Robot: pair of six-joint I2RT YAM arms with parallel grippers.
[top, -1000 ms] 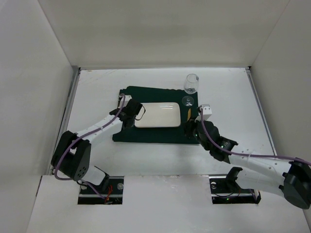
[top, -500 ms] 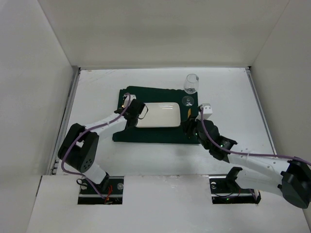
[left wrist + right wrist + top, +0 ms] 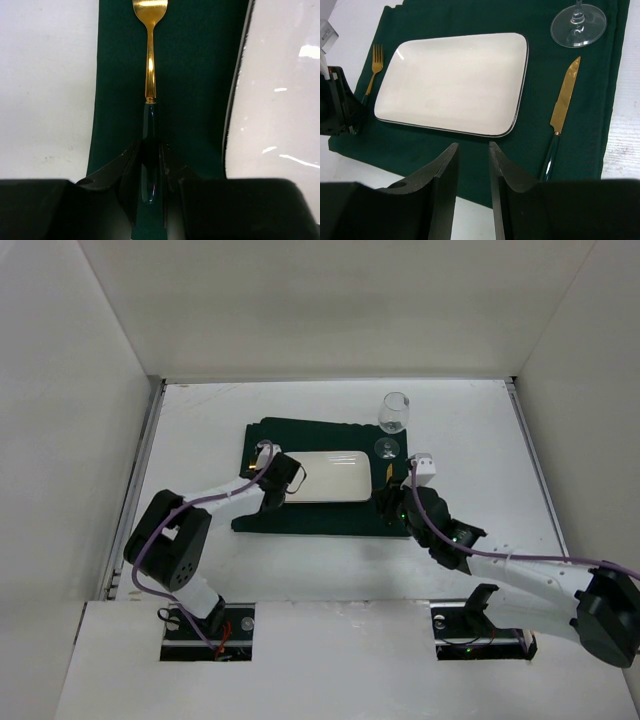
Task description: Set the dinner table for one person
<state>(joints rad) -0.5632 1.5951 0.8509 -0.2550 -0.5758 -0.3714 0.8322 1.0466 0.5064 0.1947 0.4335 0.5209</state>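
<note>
On the white dinner table (image 3: pixel 200 420) a dark green placemat (image 3: pixel 330 515) holds a white rectangular plate (image 3: pixel 325 476). A gold fork (image 3: pixel 150 60) with a dark green handle lies flat on the placemat left of the plate (image 3: pixel 280 100). My left gripper (image 3: pixel 151 147) is shut on the fork's handle end; it also shows in the top view (image 3: pixel 280 478). A gold knife (image 3: pixel 565 100) lies right of the plate. My right gripper (image 3: pixel 472 147) is open and empty above the placemat's near edge.
A wine glass (image 3: pixel 395 412) stands at the placemat's far right corner, its foot (image 3: pixel 578 25) just beyond the knife tip. White walls enclose the table on three sides. Metal rails run along the left and right edges.
My left gripper has lowered slightly toward the placemat, and its arm has swung inward. The right arm has barely moved.
</note>
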